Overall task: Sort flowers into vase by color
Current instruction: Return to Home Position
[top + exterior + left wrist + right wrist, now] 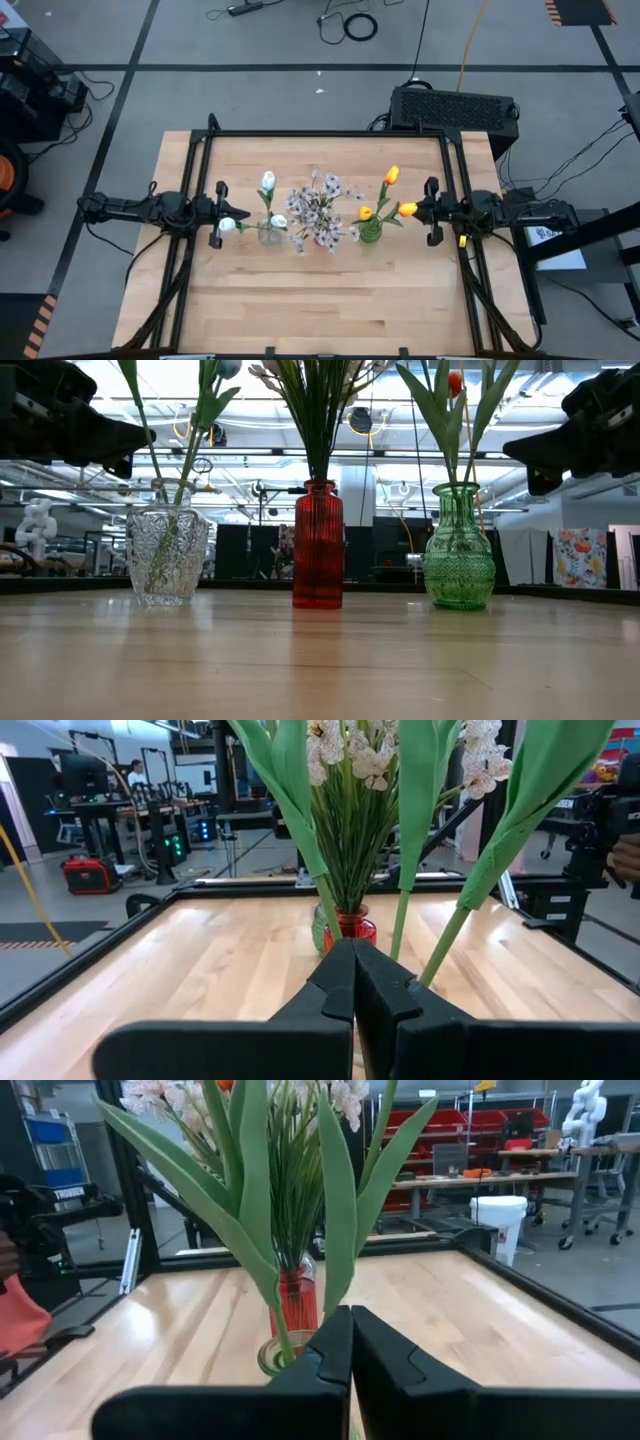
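Dark left hand (353, 956) & right hand (350, 1318) both pressed together, empty, flanking flowers (318, 208).

The left arm (150, 208) and the right arm (500, 208) are finished in matte black throughout, in blocky jointed links. The left gripper (352, 995) is formed of two angular fingers (325, 1000), tapered to a wedge and met along a thin seam, with a broad flat crossbar (230, 1050) behind them. The right gripper (350, 1348) is built alike. A small yellow mark (462, 240) is carried just behind the right gripper.
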